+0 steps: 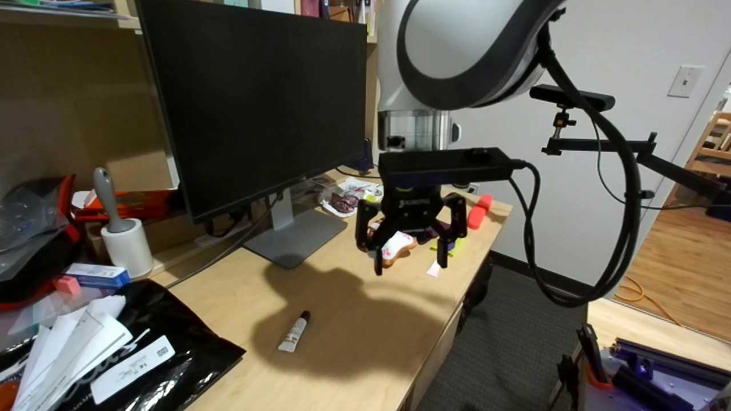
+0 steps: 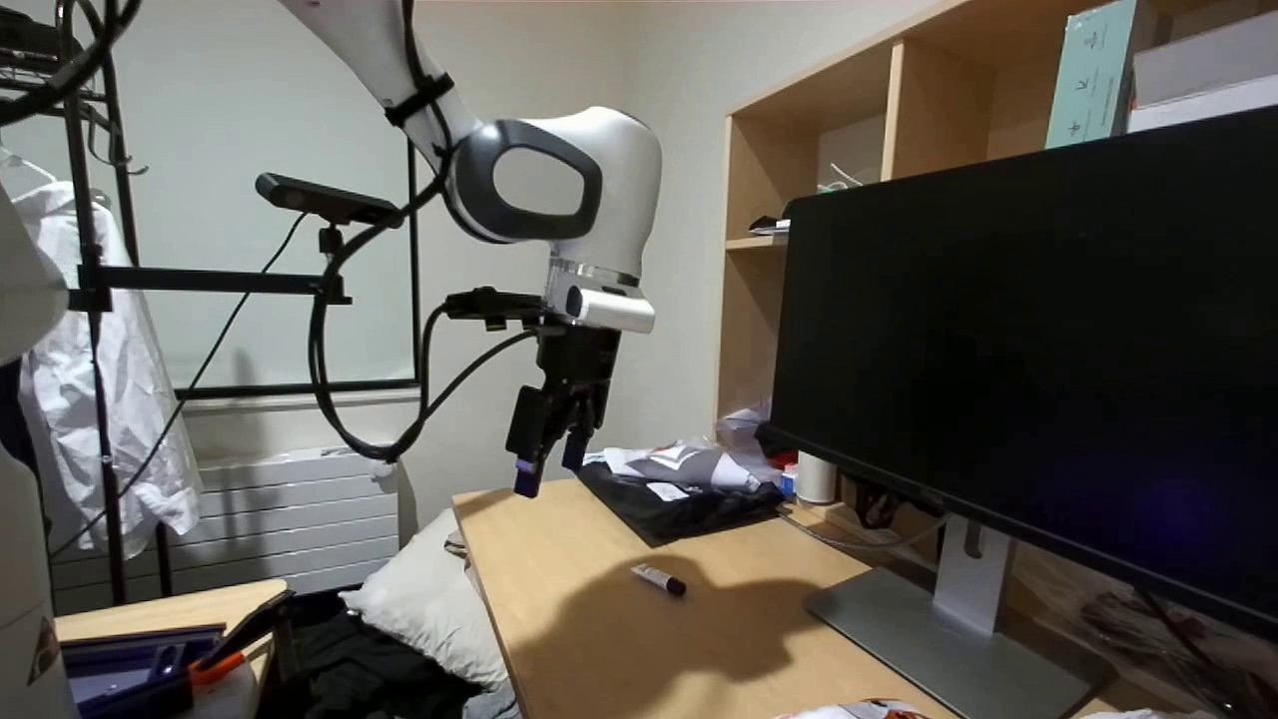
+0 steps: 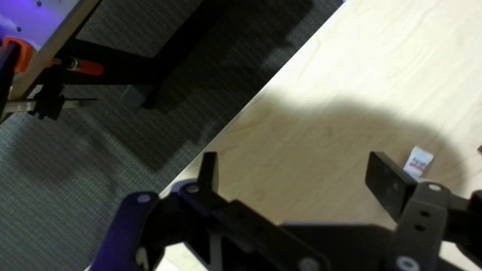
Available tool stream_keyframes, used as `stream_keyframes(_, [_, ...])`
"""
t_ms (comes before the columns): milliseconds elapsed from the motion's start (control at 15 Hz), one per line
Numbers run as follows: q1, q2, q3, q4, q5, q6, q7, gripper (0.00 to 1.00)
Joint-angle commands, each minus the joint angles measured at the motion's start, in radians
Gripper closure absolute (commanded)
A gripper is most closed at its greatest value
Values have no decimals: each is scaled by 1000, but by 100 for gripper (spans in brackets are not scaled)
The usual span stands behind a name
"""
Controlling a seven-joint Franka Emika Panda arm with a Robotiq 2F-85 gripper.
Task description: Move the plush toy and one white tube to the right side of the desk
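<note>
A white tube (image 1: 293, 335) with a dark cap lies on the tan desk (image 1: 354, 365), left of the gripper's shadow centre. It also shows in an exterior view (image 2: 659, 579) and beside the right finger in the wrist view (image 3: 418, 162). A dark maroon lump (image 1: 345, 202) sits on white packaging beside the monitor. Another dark maroon lump is partly hidden behind the gripper; I cannot tell which is the plush toy. My gripper (image 1: 410, 266) is open and empty, high above the desk, in both exterior views (image 2: 550, 471) and the wrist view (image 3: 295, 177).
A large black monitor (image 1: 274, 108) stands on a grey base (image 1: 297, 237). A black plastic bag (image 1: 171, 365) with papers lies by a lint roller (image 1: 127, 245). A white-and-brown bone-shaped item (image 1: 396, 249), a white piece (image 1: 434, 269) and a red item (image 1: 480, 211) lie behind the gripper.
</note>
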Motion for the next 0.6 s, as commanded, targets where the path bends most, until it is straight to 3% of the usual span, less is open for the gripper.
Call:
stream_keyframes(0, [52, 96, 70, 98, 0, -49, -70, 0])
stream_keyframes(67, [67, 114, 83, 116, 4, -60, -82, 0])
stream_keyframes(133, [52, 57, 74, 57, 1, -19, -26, 0])
stream_keyframes(533, [71, 109, 86, 100, 1, -28, -51, 0])
